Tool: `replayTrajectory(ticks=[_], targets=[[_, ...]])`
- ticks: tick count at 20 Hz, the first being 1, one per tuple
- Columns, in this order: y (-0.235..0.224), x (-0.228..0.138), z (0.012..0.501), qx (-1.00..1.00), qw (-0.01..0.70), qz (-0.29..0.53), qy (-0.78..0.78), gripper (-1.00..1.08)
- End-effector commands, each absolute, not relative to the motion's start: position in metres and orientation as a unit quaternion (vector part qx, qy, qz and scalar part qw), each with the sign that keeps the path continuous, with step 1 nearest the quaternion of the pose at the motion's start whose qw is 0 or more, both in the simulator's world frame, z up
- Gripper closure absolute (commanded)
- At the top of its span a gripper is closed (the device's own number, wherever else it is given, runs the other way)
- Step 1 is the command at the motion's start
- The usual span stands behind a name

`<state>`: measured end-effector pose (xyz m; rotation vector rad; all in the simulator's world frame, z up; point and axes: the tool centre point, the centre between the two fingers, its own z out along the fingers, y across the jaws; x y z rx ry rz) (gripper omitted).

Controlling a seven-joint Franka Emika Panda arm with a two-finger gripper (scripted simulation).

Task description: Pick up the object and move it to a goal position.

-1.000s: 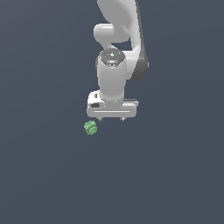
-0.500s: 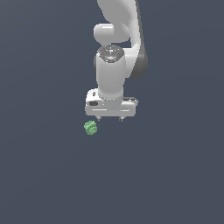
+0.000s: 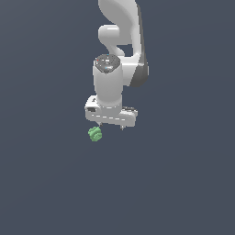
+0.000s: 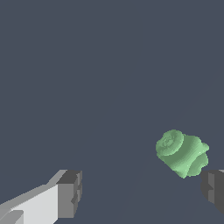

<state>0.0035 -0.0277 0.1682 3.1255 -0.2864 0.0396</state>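
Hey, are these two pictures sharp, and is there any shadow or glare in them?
Exterior view: flat, even light, no cast shadow under the green blob; soft shading on the gripper. Wrist view: blob looks blocky and pixelated, no glare.

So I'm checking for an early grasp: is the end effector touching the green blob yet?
Apart. The wrist view shows the blob lying off both open fingers, with dark floor between it and the farther one.
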Motion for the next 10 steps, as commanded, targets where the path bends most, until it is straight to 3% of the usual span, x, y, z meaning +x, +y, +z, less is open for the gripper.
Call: replayTrajectory(ticks=[1,10], targets=[[-0.037,0.001,0.16,0.992,0.0,0.011,-0.126,-0.92],[-0.082,-0.016,0.123,0.957,-0.003,0.003,-0.291,-0.92]])
